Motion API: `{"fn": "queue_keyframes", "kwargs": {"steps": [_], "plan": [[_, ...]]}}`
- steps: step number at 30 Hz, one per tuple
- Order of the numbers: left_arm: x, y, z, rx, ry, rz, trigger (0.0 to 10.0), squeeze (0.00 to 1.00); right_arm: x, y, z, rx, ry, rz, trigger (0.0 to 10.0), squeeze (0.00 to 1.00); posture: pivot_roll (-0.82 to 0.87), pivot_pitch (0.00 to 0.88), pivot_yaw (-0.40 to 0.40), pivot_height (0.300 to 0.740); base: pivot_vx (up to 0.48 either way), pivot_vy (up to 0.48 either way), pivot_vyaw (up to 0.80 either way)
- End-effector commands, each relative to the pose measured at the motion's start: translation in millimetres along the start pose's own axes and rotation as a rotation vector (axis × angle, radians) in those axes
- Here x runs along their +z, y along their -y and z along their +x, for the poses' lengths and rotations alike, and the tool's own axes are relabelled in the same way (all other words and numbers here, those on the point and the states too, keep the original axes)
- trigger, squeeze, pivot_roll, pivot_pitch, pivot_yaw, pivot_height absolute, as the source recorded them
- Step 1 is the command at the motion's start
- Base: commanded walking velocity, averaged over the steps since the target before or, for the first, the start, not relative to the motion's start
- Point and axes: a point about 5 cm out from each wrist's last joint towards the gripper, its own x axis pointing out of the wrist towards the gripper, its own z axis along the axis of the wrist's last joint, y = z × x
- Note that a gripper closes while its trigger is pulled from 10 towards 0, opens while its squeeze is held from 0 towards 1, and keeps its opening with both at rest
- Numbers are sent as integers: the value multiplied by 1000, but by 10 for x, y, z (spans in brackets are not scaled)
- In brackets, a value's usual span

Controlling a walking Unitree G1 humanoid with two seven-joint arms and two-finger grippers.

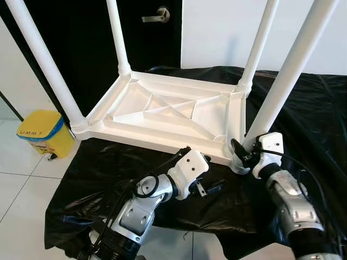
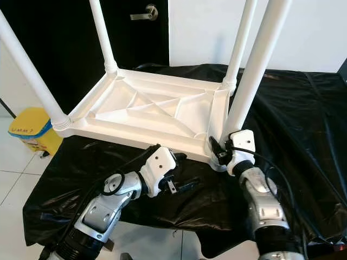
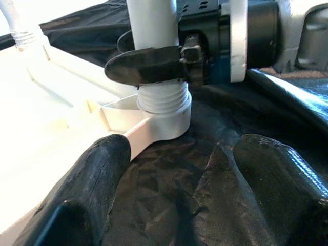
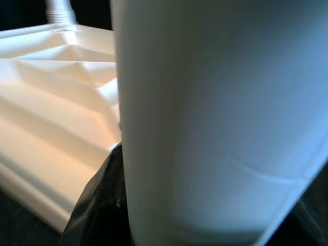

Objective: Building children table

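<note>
Table (image 1: 162, 114) lies upside down on a counter (image 1: 320, 124) draped in black plastic, top face down so its four corner sockets point up for the legs. All four white legs stand in them. The right tool (image 1: 242, 154) is clamped on the near-right leg (image 1: 282, 81) just above its threaded collar, probably to screw it home. The left tool (image 1: 209, 189) hovers with its fingers spread wide and empty over the plastic, with that leg base at about 2 o'clock from it. A yellow bin (image 1: 40, 132) sits on the floor at 9 o'clock.
</note>
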Motion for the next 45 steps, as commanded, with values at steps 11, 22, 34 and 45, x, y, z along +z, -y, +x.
{"fn": "queue_keyframes", "kwargs": {"steps": [11,22,34,45], "plan": [[-40,-117,3,187,-20,28,10000,0,-264,-239,-166,-382,-122,95,10000,0,-136,68,-4,740,0,0,0],[-90,-177,0,239,-22,8,10000,0,-98,-205,-185,-357,-31,43,10000,718,-164,77,-2,740,0,0,0],[-51,-196,26,165,13,-10,10000,0,23,-94,-217,-98,48,15,10000,1000,-173,66,7,740,0,0,0],[-70,-83,-8,32,17,-72,10000,0,114,22,-97,299,60,-53,10000,0,-169,68,33,740,0,0,0]]}}
